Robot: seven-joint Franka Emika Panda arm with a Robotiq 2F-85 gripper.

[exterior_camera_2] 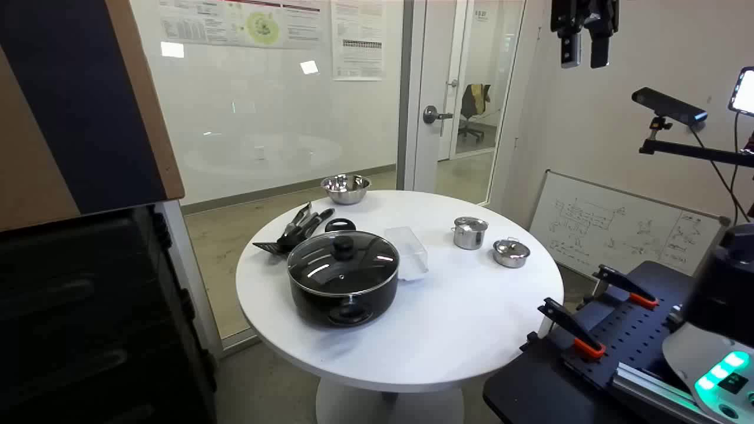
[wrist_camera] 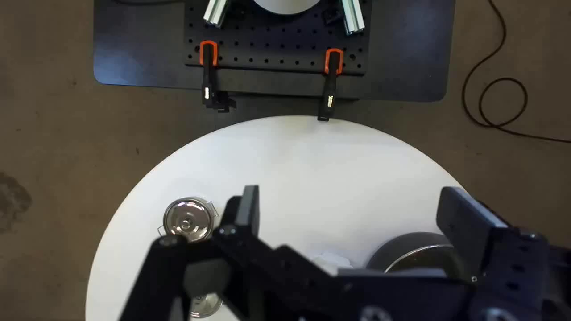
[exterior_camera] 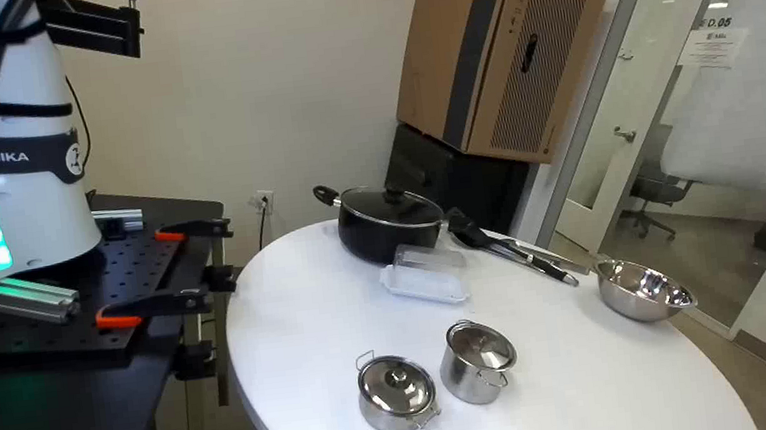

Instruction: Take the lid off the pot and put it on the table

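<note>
The wide black pot (exterior_camera: pixel 375 241) (exterior_camera_2: pixel 312 303) stands upright near the edge of the round white table (exterior_camera: pixel 309 324) (exterior_camera_2: pixel 453 318). The clear glass lid (exterior_camera: pixel 375 205) (exterior_camera_2: pixel 318 268) lies flat on the pot, with its dark knob up at the centre. In the wrist view part of the pot (wrist_camera: pixel 392 249) and the lid's metal rim and glass (wrist_camera: pixel 424 261) show at the lower right; my gripper hides the rest. My gripper (wrist_camera: pixel 350 191) is open and empty, high above the white table (wrist_camera: pixel 290 165). Its fingers (exterior_camera_2: pixel 585 53) also show at the top of an exterior view.
A clear plastic container (exterior_camera: pixel 426 278) (exterior_camera_2: pixel 409 253) sits close beside the pot. Dark utensils (exterior_camera: pixel 513 250) (exterior_camera_2: pixel 297 229) lie by it. Two small steel pots (exterior_camera: pixel 396 394) (exterior_camera: pixel 479 363) and a steel bowl (exterior_camera: pixel 644 290) stand elsewhere on the table. Orange-tipped clamps (wrist_camera: pixel 332 80) hold the robot's mounting plate.
</note>
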